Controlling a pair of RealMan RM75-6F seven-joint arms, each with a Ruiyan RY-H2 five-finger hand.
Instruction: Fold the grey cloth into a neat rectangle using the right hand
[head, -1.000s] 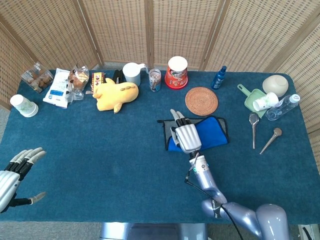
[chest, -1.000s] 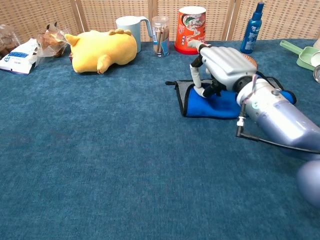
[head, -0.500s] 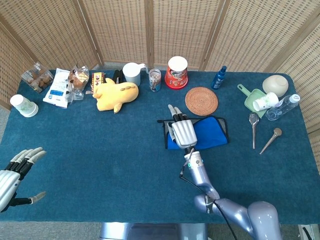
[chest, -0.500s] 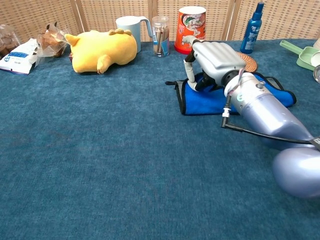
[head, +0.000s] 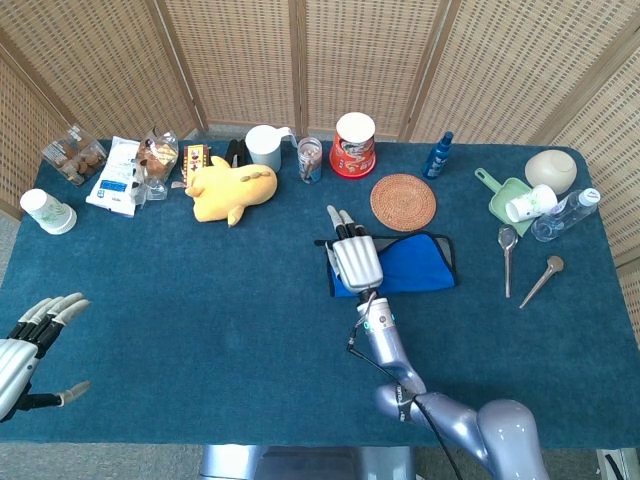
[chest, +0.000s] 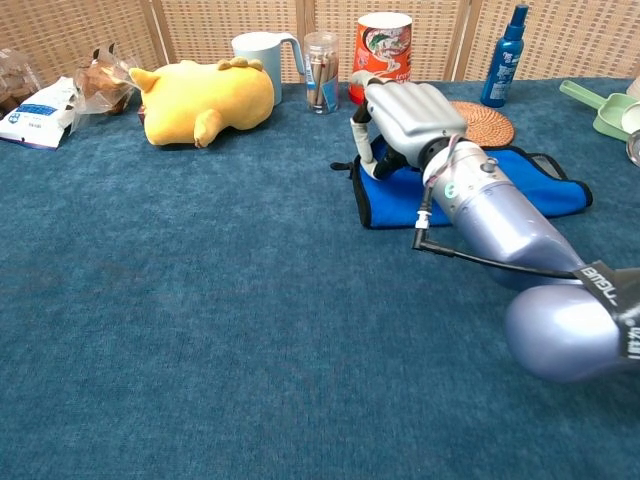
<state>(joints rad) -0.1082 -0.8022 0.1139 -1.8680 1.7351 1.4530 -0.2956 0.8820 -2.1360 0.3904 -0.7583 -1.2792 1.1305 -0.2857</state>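
Grey cloth (head: 400, 265) is sitting mid-worktop, a bit right of centre, and honestly most of what shows is bright blue with a dark trim and only a sliver of grey along its left edge. The right hand (head: 355, 258) is planted on that left end, fingers pointing toward the back of the worktop (head: 200, 320); in the chest view the fingers (chest: 362, 135) curl down over the cloth edge, but I can't tell if they're actually pinching fabric or just pressing on it. The left hand (head: 30, 345) is way off at the near left corner, fingers spread and holding nothing. As for writing, not much is legible: the red snack canister (chest: 384, 58) has a printed label I can't make out, the white-and-blue packet (head: 116, 175) has text too small to read, and there's a tag on the right arm at the chest view's edge that's cut off. Just behind the cloth is a round woven coaster (head: 403, 201), and a yellow plush toy (chest: 205, 100) lies further left near a pale mug (chest: 257, 52).
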